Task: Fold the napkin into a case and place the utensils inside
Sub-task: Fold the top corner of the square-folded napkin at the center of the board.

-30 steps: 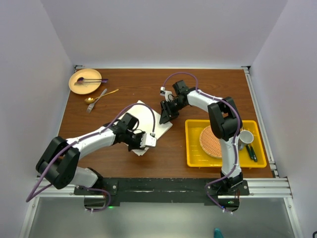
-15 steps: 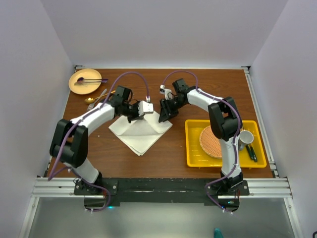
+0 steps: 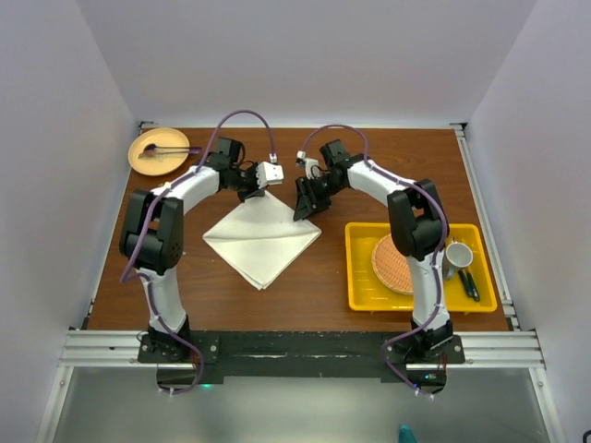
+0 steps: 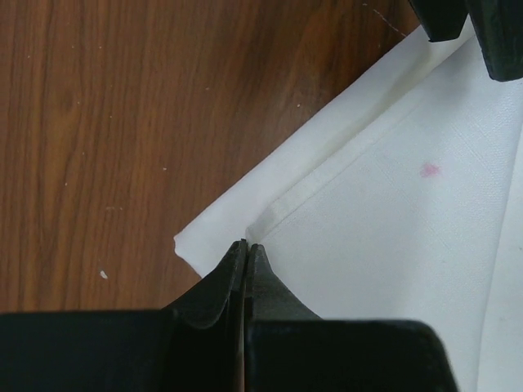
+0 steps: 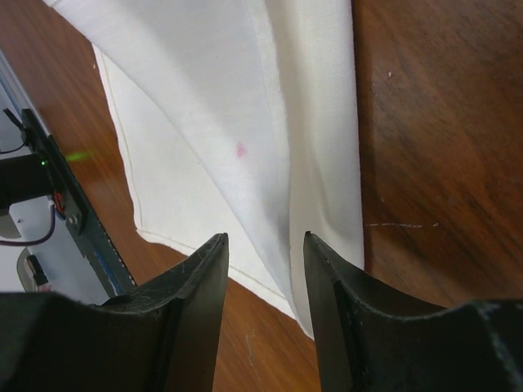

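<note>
The napkin (image 3: 263,238) is lying as a diamond in the middle of the surface (image 3: 388,161), folded into layers. The left gripper (image 4: 246,245) is pinching the hem of the top layer at the cloth's far corner, its fingers pressed together. The right gripper (image 5: 265,237) is hanging over the napkin's far right edge with its fingers apart, straddling a raised fold without clamping it. A yellow tray (image 3: 362,286) is sitting to the right.
</note>
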`<state>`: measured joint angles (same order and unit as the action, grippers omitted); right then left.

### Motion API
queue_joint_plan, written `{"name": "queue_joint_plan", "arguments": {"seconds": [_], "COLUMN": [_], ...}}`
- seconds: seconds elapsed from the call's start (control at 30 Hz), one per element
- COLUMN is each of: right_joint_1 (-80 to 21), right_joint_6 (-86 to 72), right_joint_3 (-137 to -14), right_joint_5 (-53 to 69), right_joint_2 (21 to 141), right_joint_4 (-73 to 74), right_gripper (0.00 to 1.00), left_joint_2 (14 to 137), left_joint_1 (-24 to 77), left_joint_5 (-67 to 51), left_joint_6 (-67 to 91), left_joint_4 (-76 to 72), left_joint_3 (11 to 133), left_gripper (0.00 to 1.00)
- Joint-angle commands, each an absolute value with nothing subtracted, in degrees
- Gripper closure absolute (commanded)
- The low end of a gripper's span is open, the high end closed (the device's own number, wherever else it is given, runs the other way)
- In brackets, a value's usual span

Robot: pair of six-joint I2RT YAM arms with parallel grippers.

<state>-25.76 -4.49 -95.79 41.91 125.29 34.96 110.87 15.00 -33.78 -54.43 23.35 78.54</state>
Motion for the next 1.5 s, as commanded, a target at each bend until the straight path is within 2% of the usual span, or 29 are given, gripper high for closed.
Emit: {"name": "queue_joint_plan", "arguments": {"seconds": [0.0, 0.4, 0.63, 0.77, 1.0, 1.13, 1.2, 1.23, 1.33, 1.43, 1.47], "right_joint_1": [-25.40, -25.31, -25.31, -25.31, -25.31, -25.31, -25.31, -25.23, -24.79, -24.79, -24.70], "right_joint_6": [-4.40, -3.96, -3.87, -3.08, -2.90, -2.29, -1.94, -1.59, -1.06, -0.44, -0.61], "right_joint_3": [-98.52, -100.20, -100.55, -99.85, -98.17, -98.35, -98.70, -98.96, -99.14, -98.62, -98.18], "right_joint_5": [40.87, 38.94, 38.41, 38.58, 38.85, 38.15, 37.71, 37.53, 37.00, 36.83, 37.52], "right_joint_2": [126.47, 127.97, 128.67, 128.23, 127.62, 127.44, 127.00, 126.65, 124.99, 122.26, 121.65], "right_joint_4": [36.38, 37.26, 37.53, 37.88, 37.97, 38.41, 39.28, 39.46, 40.60, 40.08, 38.77], "right_gripper": [0.55, 0.57, 0.64, 0.71, 0.75, 0.69, 0.62, 0.52, 0.41, 0.40, 0.43], "left_joint_2": [112.15, 114.17, 114.61, 114.96, 115.66, 115.84, 115.93, 115.84, 115.66, 115.84, 115.75], "left_joint_1": [14.24, 13.27, 13.27, 13.27, 13.27, 13.27, 13.27, 13.27, 13.27, 13.27, 13.27], "left_joint_5": [-34.54, -34.10, -34.28, -34.72, -34.72, -34.63, -34.37, -34.37, -34.37, -34.45, -34.45], "left_joint_6": [-56.95, -55.81, -55.63, -55.63, -56.07, -56.69, -57.39, -57.39, -57.66, -57.74, -57.83], "left_joint_4": [21.71, 20.66, 19.86, 19.78, 19.51, 19.60, 19.69, 19.69, 19.34, 18.98, 18.72], "left_joint_3": [81.91, 83.23, 82.97, 82.97, 82.97, 82.53, 82.27, 82.00, 81.65, 81.47, 81.39], "left_gripper": [1.00, 1.00, 1.00, 1.00, 1.00, 1.00, 1.00, 1.00, 1.00, 1.00, 1.00]}}
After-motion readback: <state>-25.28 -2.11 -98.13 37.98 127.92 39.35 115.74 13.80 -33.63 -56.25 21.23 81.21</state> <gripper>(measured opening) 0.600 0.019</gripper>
